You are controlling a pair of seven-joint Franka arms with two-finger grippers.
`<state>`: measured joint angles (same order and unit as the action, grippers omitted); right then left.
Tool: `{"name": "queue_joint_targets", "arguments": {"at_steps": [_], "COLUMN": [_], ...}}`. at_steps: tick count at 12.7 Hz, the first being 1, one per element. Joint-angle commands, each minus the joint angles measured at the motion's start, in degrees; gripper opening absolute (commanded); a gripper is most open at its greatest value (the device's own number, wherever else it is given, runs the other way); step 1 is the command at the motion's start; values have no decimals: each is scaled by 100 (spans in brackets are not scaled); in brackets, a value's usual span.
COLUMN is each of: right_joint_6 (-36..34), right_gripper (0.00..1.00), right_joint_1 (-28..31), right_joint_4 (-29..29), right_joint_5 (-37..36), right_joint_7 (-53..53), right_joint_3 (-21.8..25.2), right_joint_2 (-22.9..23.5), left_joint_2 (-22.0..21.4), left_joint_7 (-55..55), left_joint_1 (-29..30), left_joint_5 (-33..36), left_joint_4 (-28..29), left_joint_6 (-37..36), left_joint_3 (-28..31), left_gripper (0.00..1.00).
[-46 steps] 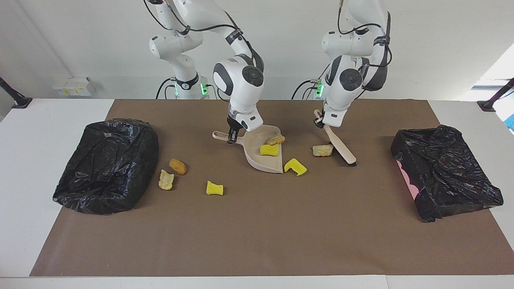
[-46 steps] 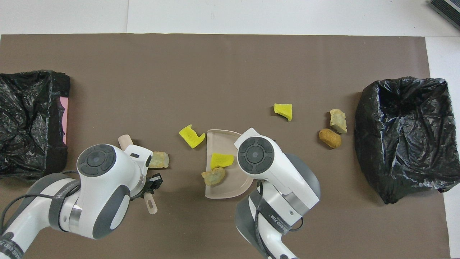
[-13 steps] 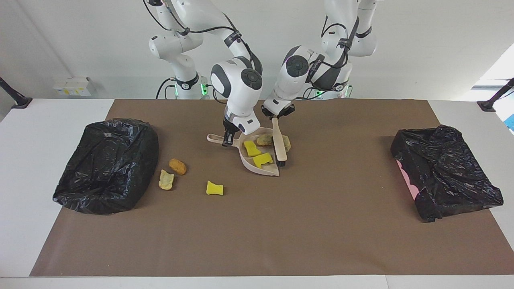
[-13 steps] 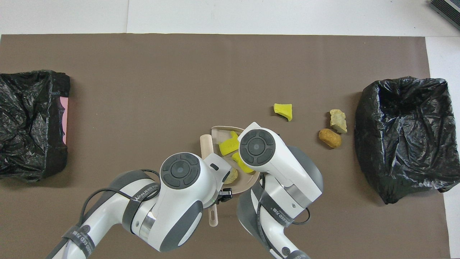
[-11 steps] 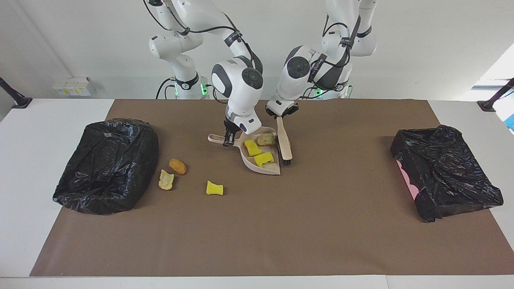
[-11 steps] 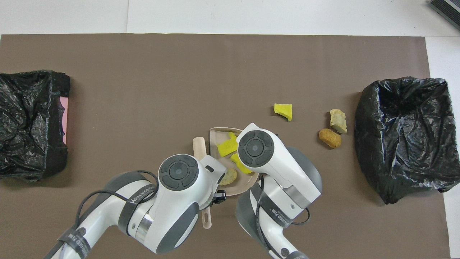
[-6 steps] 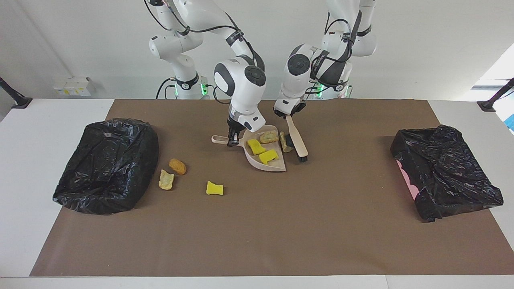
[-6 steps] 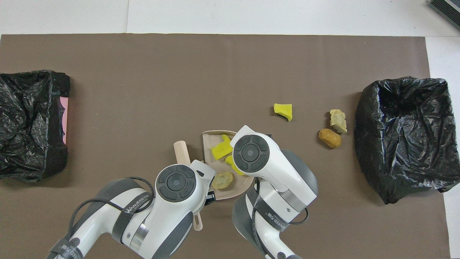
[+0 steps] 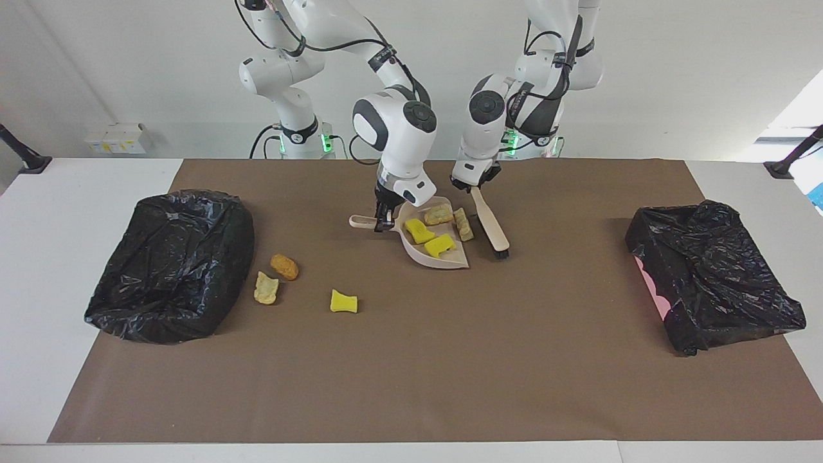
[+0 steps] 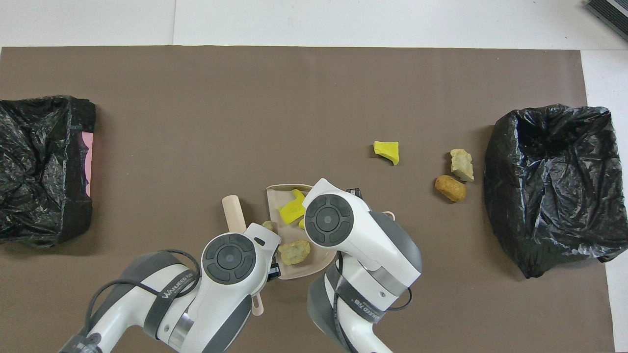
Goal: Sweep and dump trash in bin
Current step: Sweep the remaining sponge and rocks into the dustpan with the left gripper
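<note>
A white bench (image 9: pixel 38 270) runs the width of the room, covered mostly by a brown mat (image 9: pixel 437 360). A plain pale wall (image 9: pixel 128 71) rises at the robots' end. A small white box sits against it. Black clamp arms (image 9: pixel 22 154) stand at both bench corners. Daylight brightens a window edge (image 9: pixel 800 109).

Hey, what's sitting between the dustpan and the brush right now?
In the facing view, one tan bread-like scrap lies at the open edge of the dustpan, beside the brush.
</note>
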<state>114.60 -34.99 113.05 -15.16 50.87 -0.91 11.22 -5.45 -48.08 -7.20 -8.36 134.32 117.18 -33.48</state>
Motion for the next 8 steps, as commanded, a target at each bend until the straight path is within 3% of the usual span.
{"name": "queue_joint_targets", "arguments": {"at_steps": [1, 4, 8], "right_joint_6": [80, 71, -7], "right_gripper": [0, 0, 0], "right_joint_1": [36, 36, 45], "right_joint_4": [-2, -2, -19], "right_joint_5": [-40, -40, -40], "right_joint_7": [-112, -121, -112], "right_joint_3": [-23, -23, -14], "right_joint_2": [12, 12, 12], "left_joint_2": [-167, -10, 482], "left_joint_7": [88, 534, 659], "left_joint_1": [-62, -281, -317], "left_joint_5": [-69, -893, -1133], "left_joint_4": [174, 42, -704], "left_joint_6": [321, 849, 798], "left_joint_3": [-35, -35, -35], "left_gripper": [0, 0, 0]}}
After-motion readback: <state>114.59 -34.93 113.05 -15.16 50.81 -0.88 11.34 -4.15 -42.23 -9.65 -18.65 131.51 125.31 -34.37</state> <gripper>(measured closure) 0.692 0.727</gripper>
